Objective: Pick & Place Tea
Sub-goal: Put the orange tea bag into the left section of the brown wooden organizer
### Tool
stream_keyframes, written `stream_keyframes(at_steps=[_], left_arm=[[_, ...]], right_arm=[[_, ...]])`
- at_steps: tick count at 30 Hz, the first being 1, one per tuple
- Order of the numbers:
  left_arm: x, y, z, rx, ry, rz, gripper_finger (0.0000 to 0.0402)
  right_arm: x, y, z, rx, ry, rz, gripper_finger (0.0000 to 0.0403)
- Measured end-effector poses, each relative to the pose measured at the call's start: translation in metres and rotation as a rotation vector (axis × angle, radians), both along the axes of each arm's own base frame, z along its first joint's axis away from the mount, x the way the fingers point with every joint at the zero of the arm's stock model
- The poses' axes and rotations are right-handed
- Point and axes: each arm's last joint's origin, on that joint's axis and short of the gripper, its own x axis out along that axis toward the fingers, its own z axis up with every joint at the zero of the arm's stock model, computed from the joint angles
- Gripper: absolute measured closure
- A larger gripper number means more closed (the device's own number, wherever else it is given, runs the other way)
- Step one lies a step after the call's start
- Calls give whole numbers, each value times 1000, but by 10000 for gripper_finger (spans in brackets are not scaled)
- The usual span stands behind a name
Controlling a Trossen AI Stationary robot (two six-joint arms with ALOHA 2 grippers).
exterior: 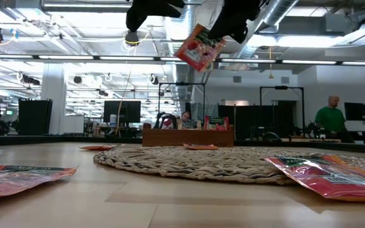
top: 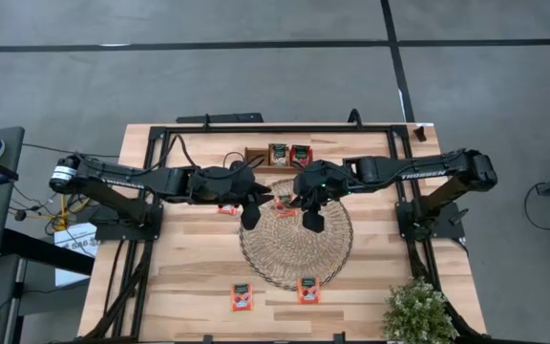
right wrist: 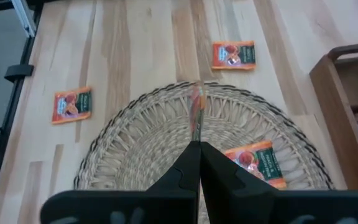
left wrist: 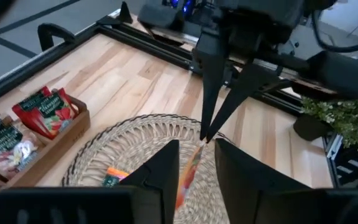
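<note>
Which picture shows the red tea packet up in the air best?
The low view: the red-orange square tea packet hangs face-on under the right end effector, above the round woven mat. Both wrist views show it only edge-on, a thin strip. From above, the arms mostly hide it.

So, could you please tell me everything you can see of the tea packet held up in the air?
The tea packet is small, flat and red-orange, glossy like foil. It hangs tilted above the woven mat, touching nothing below. The right pincer, shut, pinches one edge; the left pincer is close by, fingers slightly apart.
</note>
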Motion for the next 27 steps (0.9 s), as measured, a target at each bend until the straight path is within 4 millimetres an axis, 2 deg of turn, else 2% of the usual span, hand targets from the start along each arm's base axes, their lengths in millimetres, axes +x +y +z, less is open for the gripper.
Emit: stream_keyframes(at_steps=[3,11,14,20,24,27], left_arm=[[0,0,0,29,9,-12,282],[4,-1,-7,34,40,-39,167],[6,-1,-13,39,81,-41,141],[3,-1,-15,55,116,-54,126],[2,-2,-16,52,132,-73,126],[1,-2,-22,40,188,-95,126]], right_arm=[[1,0,1,-5,-10,5,403],[1,-6,7,19,-21,-4,403],[7,-6,9,35,-25,5,403],[17,-10,0,27,150,9,403],[35,-9,-11,24,228,55,403],[48,-8,-11,33,246,90,403]])
